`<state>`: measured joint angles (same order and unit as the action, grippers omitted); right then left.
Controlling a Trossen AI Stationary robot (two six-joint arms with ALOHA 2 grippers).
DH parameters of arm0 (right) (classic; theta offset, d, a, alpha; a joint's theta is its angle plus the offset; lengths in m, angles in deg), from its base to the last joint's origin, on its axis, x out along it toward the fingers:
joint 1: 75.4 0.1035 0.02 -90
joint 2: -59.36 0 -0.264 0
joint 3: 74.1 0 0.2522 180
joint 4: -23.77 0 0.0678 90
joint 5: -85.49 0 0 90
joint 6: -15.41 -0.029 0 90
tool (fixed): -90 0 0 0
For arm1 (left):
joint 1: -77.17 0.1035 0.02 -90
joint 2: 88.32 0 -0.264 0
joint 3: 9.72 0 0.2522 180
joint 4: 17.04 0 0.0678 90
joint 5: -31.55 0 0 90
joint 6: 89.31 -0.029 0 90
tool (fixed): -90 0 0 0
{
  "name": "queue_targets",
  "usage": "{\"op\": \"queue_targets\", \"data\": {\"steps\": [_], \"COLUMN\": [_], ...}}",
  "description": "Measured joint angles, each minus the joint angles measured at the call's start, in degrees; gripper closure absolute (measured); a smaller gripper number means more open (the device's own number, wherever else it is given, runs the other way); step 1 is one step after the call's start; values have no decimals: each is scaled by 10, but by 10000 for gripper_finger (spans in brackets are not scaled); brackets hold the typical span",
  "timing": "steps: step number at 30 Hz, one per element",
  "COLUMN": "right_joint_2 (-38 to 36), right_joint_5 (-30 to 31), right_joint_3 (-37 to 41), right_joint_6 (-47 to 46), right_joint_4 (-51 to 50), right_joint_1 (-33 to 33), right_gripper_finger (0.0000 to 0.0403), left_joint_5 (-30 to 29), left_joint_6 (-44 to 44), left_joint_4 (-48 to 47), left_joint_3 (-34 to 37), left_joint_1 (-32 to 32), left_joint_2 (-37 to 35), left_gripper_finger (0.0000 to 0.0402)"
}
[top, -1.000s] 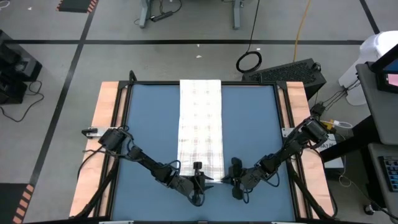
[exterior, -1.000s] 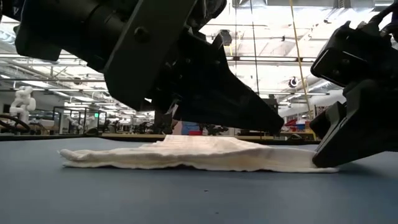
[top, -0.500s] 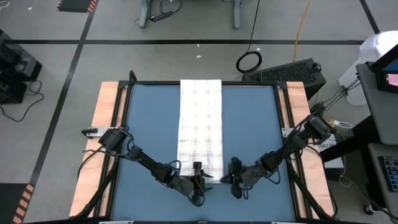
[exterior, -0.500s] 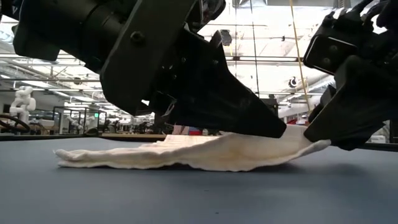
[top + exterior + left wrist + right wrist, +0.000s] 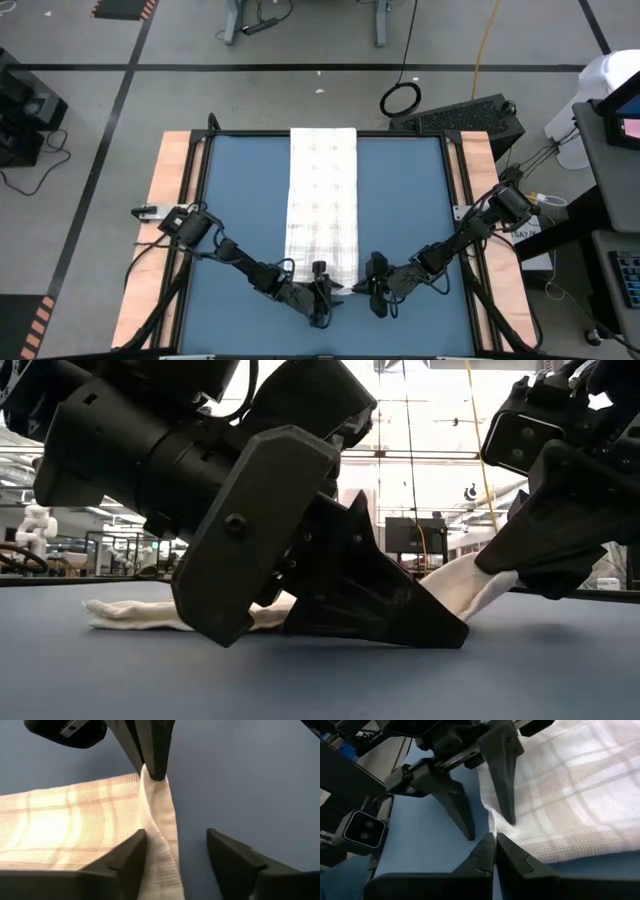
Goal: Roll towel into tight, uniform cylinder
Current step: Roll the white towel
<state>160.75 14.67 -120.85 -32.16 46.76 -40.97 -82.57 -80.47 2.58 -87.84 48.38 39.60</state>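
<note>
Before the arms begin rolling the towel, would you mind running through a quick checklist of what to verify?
1. Right hand shut on the towel at its near corner, lifted off the mat in the low view: ok.
2. Left hand gripping the near edge: not ok; its fingers stand apart, one over the cloth, the other over the blue mat.
3. Both hands level at the near edge: not ok; the left fingertips sit on the mat, the right holds its corner raised.
4. Towel lying straight down the mat: ok.
5. First fold started: not ok; no roll yet.
</note>
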Motion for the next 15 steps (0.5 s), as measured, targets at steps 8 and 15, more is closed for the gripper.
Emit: {"op": "queue_targets", "data": {"steps": [8,15], "right_joint_2": [0,0], "right_joint_5": [1,-9], "right_joint_3": [0,0], "right_joint_6": [6,161], "right_joint_4": [2,-3], "right_joint_1": [0,20], "right_gripper_finger": [399,321], "left_joint_5": [8,49], "left_joint_6": [25,29], "left_joint_4": [-23,6], "left_joint_3": [0,1], "left_joint_1": [18,34], "left_joint_2": [0,2], "left_gripper_finger": [387,389]}}
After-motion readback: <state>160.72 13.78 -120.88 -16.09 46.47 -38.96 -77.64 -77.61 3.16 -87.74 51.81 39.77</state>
